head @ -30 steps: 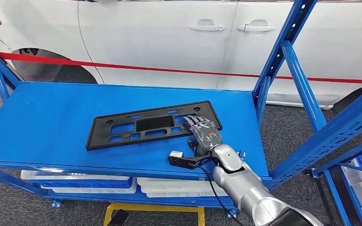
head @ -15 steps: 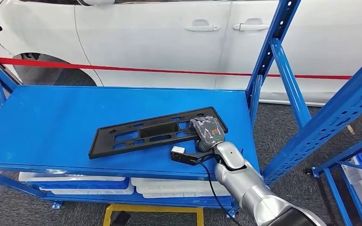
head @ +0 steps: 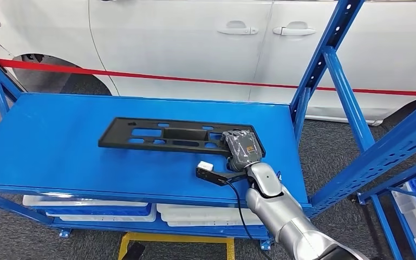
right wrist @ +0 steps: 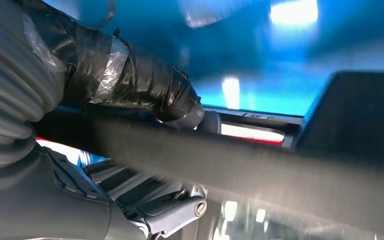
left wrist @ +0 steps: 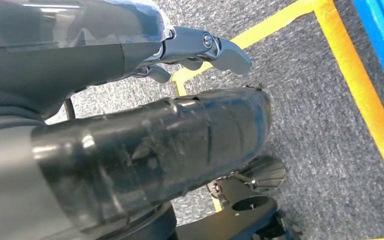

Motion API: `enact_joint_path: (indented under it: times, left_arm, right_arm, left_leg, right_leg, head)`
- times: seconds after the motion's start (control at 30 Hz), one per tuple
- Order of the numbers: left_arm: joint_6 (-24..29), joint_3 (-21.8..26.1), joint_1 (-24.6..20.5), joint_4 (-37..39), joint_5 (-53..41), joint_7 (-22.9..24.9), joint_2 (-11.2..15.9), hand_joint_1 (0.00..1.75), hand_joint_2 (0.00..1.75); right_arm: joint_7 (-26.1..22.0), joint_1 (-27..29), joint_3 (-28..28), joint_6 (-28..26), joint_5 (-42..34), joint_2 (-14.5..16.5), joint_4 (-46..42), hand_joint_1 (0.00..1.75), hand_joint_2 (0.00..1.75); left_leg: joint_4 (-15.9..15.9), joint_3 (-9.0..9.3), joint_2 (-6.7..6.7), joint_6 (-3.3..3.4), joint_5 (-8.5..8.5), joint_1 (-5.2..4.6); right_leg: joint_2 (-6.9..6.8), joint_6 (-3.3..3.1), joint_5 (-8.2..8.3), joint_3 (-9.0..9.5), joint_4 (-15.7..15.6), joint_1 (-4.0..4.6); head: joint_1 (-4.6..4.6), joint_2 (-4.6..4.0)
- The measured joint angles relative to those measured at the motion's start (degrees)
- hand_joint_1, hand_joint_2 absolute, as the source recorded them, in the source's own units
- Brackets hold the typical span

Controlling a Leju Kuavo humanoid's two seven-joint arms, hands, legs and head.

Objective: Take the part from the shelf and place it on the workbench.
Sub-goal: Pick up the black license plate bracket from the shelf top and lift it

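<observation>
The part is a long black plastic plate with cut-outs (head: 162,132), above the blue shelf deck (head: 54,151). My right hand (head: 242,147) grips its right end, fingers wrapped over the top edge. The plate appears raised off the deck and stretches out to the left. In the right wrist view the taped thumb (right wrist: 140,90) presses on one side of the plate's dark edge (right wrist: 260,165) and fingers (right wrist: 145,195) lie on the other side. My left hand (left wrist: 180,110) hangs over grey carpet, holding nothing, fingers apart.
Blue shelf uprights (head: 325,59) rise at the right, close to my right arm. A white car (head: 195,43) behind a red tape stands behind the shelf. White bins (head: 86,208) sit on the lower level. A yellow floor line (head: 173,241) runs below.
My right hand went from lying flat on the plate's right end to gripping it. The plate swung and its right end rose.
</observation>
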Motion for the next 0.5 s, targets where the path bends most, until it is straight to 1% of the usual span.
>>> enact_joint_path:
  times: [0.03, 0.07, 0.1, 0.17, 0.2, 0.23, 0.27, 0.33, 0.37, 0.4, 0.43, 0.47, 0.5]
  left_arm:
    - [0.04, 0.17, -0.02, 0.00, -0.03, -0.08, -0.03, 0.00, 0.00]
    - [0.06, 0.31, -0.03, 0.00, -0.07, -0.13, -0.05, 0.00, 0.00]
    - [0.08, 0.41, -0.01, 0.00, -0.09, -0.16, -0.06, 0.00, 0.00]
    - [0.10, 0.57, 0.07, 0.00, -0.11, -0.17, -0.08, 0.00, 0.00]
    - [0.12, 0.64, 0.09, 0.00, -0.11, -0.17, -0.09, 0.00, 0.00]
    - [0.14, 0.75, 0.08, 0.00, -0.12, -0.18, -0.09, 0.00, 0.00]
    - [0.17, 0.93, 0.08, 0.00, -0.13, -0.21, -0.09, 0.00, 0.00]
    - [0.32, 1.37, 0.18, 0.00, -0.14, -0.29, -0.09, 0.00, 0.00]
    - [0.42, 1.58, 0.28, 0.00, -0.14, -0.34, -0.09, 0.00, 0.00]
    - [0.52, 1.75, 0.38, 0.00, -0.18, -0.39, -0.09, 0.00, 0.00]
    - [0.61, 1.91, 0.45, 0.00, -0.23, -0.45, -0.09, 0.00, 0.00]
    - [0.69, 2.09, 0.48, 0.00, -0.30, -0.52, -0.08, 0.00, 0.00]
    - [0.78, 2.30, 0.48, 0.00, -0.38, -0.62, -0.05, 0.00, 0.00]
  right_arm:
    - [0.58, 0.38, -0.02, -0.03, 0.37, 0.01, -2.24, 1.73, 1.75]
    - [1.02, 0.74, -0.02, -0.04, 0.63, 0.01, -4.29, 1.73, 1.75]
    - [1.30, 1.09, -0.03, -0.03, 0.77, -0.01, -5.96, 1.73, 1.75]
    - [1.56, 1.72, -0.09, -0.02, 0.85, -0.05, -8.60, 1.74, 1.75]
    - [1.61, 1.93, -0.15, -0.08, 0.92, -0.08, -9.58, 1.74, 1.75]
    - [1.63, 2.09, -0.20, -0.27, 1.15, -0.08, -10.50, 1.74, 1.75]
    - [1.64, 2.36, -0.23, -0.66, 1.60, -0.08, -11.49, 1.74, 1.75]
    - [2.08, 3.40, -0.25, -1.70, 3.34, -0.08, -14.06, 1.75, 1.75]
    - [2.57, 4.15, -0.23, -2.12, 4.56, -0.09, -15.75, 1.75, 1.75]
    - [3.26, 4.89, -0.17, -2.34, 5.97, -0.09, -17.57, 1.75, 1.75]
    - [4.08, 5.55, -0.05, -2.48, 7.64, -0.09, -19.55, 1.75, 1.75]
    - [5.00, 6.11, 0.16, -2.58, 9.42, -0.09, -21.56, 1.75, 1.75]
    - [5.93, 6.56, 0.41, -2.74, 11.18, -0.10, -23.51, 1.75, 1.75]
  left_leg:
    - [0.31, -0.18, -0.01, -0.29, -0.18, -0.11]
    - [0.54, -0.37, -0.01, -0.57, -0.30, -0.21]
    - [0.65, -0.53, -0.02, -0.87, -0.33, -0.25]
    - [0.73, -0.65, -0.02, -1.45, -0.47, -0.07]
    - [1.30, -0.91, -0.01, -1.76, -0.98, 0.02]
    - [2.90, -1.63, 0.00, -2.02, -2.06, 0.07]
    - [5.72, -2.94, 0.01, -2.24, -3.65, 0.13]
    - [13.42, -6.66, 0.01, -2.52, -6.95, 0.16]
    - [16.20, -8.13, 0.01, -2.54, -7.62, 0.17]
    - [17.01, -8.71, 0.01, -2.44, -7.18, 0.16]
    - [15.46, -8.13, 0.01, -2.22, -5.63, 0.12]
    - [11.84, -6.55, -0.01, -1.84, -3.31, 0.01]
    - [7.82, -4.66, -0.01, -1.34, -1.42, -0.15]
  right_leg:
    - [0.02, -0.21, 1.07, 1.32, -3.03, 0.05]
    - [0.04, -0.42, 1.40, 1.96, -4.68, 0.15]
    - [0.08, -0.71, 1.19, 2.03, -5.10, 0.33]
    - [0.10, -1.42, 1.33, 1.99, -5.31, 0.33]
    - [0.10, -1.80, 1.41, 2.05, -5.45, 0.24]
    - [0.09, -2.14, 1.49, 2.12, -5.60, 0.12]
    - [0.06, -2.40, 1.51, 2.17, -5.67, 0.07]
    - [0.05, -2.74, 1.41, 2.19, -5.66, 0.22]
    - [0.06, -2.83, 1.34, 2.23, -5.65, 0.33]
    - [0.11, -2.90, 1.26, 2.31, -5.63, 0.45]
    - [0.17, -2.94, 1.16, 2.46, -5.62, 0.56]
    - [0.25, -2.95, 1.03, 2.66, -5.61, 0.67]
    - [0.30, -2.91, 0.89, 2.84, -5.63, 0.76]
  head:
    - [-0.02, 0.00]
    - [-0.03, 0.00]
    - [-0.04, 0.00]
    - [-0.05, 0.00]
    - [-0.05, 0.00]
    - [-0.07, 0.00]
    - [-0.09, 0.00]
    - [-0.11, 0.00]
    - [-0.11, 0.00]
    - [-0.10, 0.00]
    - [-0.10, 0.00]
    - [-0.10, 0.00]
    - [-0.07, 0.00]
